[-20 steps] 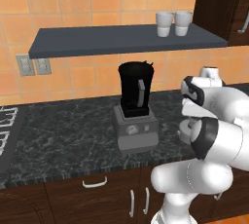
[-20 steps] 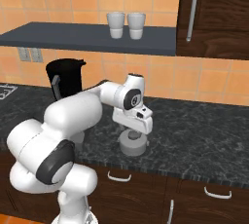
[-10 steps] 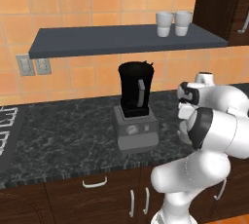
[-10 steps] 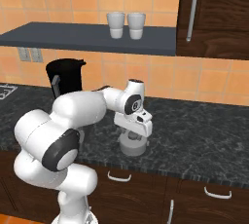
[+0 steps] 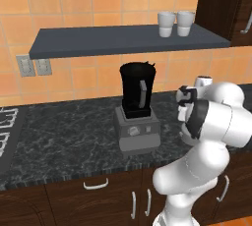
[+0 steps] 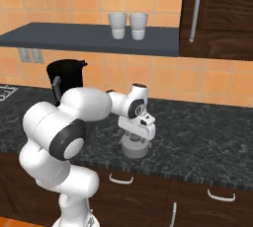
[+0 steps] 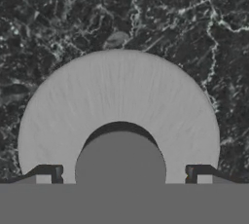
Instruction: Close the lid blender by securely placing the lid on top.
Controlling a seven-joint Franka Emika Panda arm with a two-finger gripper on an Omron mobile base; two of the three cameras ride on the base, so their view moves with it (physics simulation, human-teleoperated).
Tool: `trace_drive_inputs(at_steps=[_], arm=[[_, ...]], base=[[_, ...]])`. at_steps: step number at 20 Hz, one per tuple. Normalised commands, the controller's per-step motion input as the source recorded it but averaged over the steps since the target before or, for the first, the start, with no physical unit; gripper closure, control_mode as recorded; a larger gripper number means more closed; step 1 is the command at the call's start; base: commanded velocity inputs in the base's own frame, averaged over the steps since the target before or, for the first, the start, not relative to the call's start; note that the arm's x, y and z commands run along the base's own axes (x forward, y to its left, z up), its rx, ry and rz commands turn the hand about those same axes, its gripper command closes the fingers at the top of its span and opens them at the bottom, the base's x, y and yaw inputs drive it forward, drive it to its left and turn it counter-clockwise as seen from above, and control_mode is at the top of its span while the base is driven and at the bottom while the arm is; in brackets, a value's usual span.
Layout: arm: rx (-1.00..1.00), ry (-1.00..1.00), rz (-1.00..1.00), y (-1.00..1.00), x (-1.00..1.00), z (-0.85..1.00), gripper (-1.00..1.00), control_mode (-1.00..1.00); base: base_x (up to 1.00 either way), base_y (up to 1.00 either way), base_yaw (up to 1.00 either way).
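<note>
Here, left to right along the dark marbled stone counter [image 5: 64, 131]:

Blender: the tall black tapered jar on its boxy grey base [image 5: 137, 117] stands upright at mid-counter, mouth open and uncovered, so the closing is not yet done.

Lid: the small round light-grey disc with a raised central knob [image 7: 119, 116] lies flat on the counter, well right of the blender and near the front edge [image 6: 134, 148].

My claw: my two-finger gripper [image 7: 120, 172] is low over the lid, one fingertip [image 7: 48, 173] on each side of the knob, spread wider than it, gripping nothing. I judge I am placed to pinch the knob, the handiest hold for a flat disc.

Edges: the grey shelf with two white cups [image 5: 175, 23] overhangs the jar.

Room: I judge the lift must stay under that shelf yet clear the jar's rim.
</note>
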Motion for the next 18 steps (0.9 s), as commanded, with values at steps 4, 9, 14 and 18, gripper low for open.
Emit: trace_drive_inputs(at_steps=[4,9,14,18], arm=[[0.0,-0.06,0.0,-0.08,0.22,-0.21,-1.0,-1.0],[0.0,-0.04,0.0,-0.01,0.06,-0.16,1.0,-1.0],[0.0,0.0,0.0,0.0,0.0,0.0,1.0,-1.0],[0.0,-0.01,0.0,0.0,-0.01,0.0,1.0,-1.0]], base=[[0.0,0.0,0.0],[0.0,0.0,0.0],[0.0,0.0,0.0],[0.0,0.0,0.0]])
